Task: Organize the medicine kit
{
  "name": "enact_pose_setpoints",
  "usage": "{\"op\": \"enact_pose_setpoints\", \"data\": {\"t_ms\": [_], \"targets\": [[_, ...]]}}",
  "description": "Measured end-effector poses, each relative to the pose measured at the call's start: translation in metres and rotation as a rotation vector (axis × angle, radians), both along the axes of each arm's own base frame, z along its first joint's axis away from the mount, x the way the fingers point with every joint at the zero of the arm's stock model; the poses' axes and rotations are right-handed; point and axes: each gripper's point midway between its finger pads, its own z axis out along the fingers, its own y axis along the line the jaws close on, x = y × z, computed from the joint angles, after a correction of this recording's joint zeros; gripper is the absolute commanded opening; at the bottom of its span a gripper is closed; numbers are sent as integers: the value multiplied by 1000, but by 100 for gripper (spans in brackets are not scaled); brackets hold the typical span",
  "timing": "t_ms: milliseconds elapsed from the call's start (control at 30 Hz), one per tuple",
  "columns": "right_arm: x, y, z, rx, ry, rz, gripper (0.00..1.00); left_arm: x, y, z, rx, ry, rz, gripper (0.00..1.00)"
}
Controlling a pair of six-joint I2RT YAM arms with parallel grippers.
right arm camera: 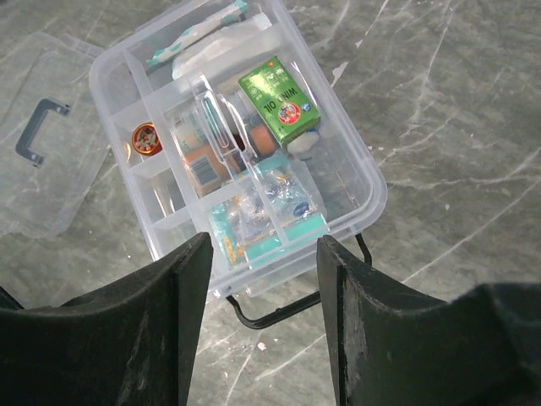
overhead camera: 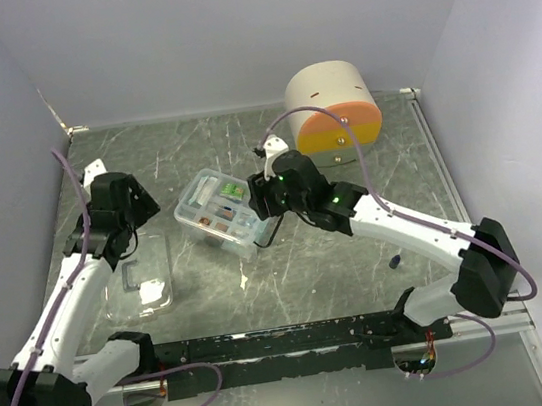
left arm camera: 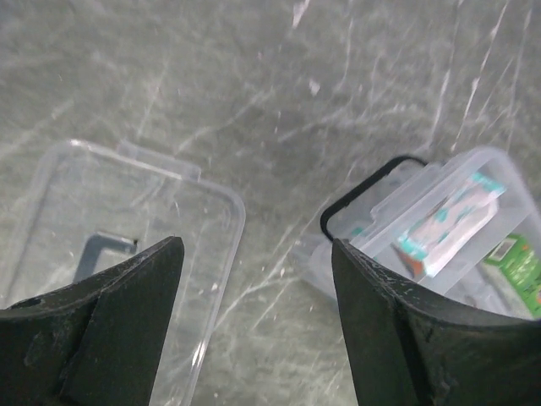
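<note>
**A:** Clear plastic, mid-desk (overhead camera: 311, 270): which item is this?

**B:** The medicine kit (right arm camera: 241, 144), uncovered, black handle (right arm camera: 279, 315) nearest my right hand (right arm camera: 264, 254). That hand hovers just above it, fingers apart, gripping nothing.

**A:** And the left?

**B:** My left hand (left arm camera: 254, 254) is likewise open and empty. It hangs over bare desk between the kit and the detached lid (left arm camera: 127, 220), which lies flat.

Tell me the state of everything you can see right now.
Medicine kit: open, lid off, partly filled.
Lid: off, lying flat beside the kit.
Left gripper: open, empty.
Right gripper: open, empty, above the kit.
Cabinet: looks closed.
</note>
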Motion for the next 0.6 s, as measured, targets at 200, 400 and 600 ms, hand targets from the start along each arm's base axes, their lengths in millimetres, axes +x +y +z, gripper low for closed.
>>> {"op": "enact_pose_setpoints", "data": {"t_ms": [200,400,600], "targets": [[-4,-5,9,57,-23,-24,52,-19,-19,-60,-81,206,-63,74],[-2,-3,13,82,-35,-27,52,-45,-31,-110,-137,388,-93,60],[-2,-2,12,87,-33,-29,51,-55,-32,-134,-138,475,-91,54]]}}
